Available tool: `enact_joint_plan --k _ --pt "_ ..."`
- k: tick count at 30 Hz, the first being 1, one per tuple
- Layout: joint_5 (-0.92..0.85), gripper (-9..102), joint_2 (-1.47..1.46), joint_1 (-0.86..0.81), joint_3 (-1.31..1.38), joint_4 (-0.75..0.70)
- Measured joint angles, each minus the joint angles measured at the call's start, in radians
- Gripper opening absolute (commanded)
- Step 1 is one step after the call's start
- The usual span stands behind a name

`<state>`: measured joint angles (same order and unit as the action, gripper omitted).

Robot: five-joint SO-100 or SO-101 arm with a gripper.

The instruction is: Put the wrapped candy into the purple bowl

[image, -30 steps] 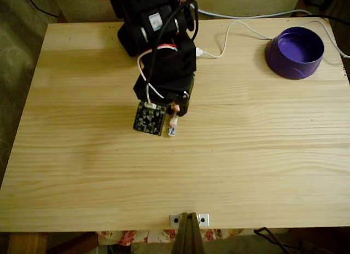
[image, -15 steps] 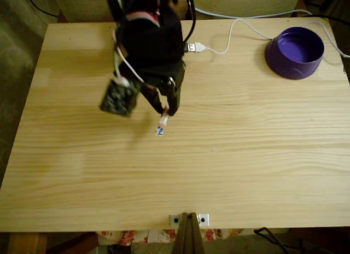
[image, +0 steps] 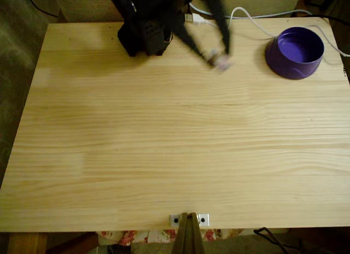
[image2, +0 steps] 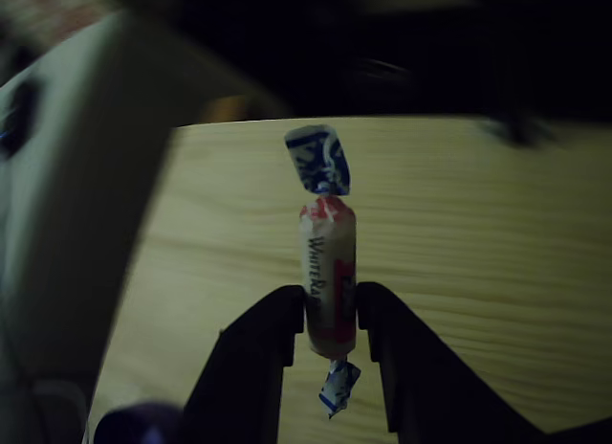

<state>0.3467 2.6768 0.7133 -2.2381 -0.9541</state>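
Now lifted and swung toward the round deep-purple plastic bowl (image: 295, 51).
The black jaws (image2: 331, 315) pinch the slim white, red-marked wrapped candy (image2: 328, 272) upright, above the pale wooden worktop (image: 180, 150), left of the bowl.

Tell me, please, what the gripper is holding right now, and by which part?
The gripper holds the wrapped candy, pinched across the lower half of its body, with both twisted ends sticking out free.
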Motion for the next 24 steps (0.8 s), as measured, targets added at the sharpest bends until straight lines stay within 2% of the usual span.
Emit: enact_joint_plan --k 13,24 --pt "-0.227 1 -0.318 0.433 0.044 0.232" --pt "-0.245 1 -0.726 0.626 0.233 0.258"
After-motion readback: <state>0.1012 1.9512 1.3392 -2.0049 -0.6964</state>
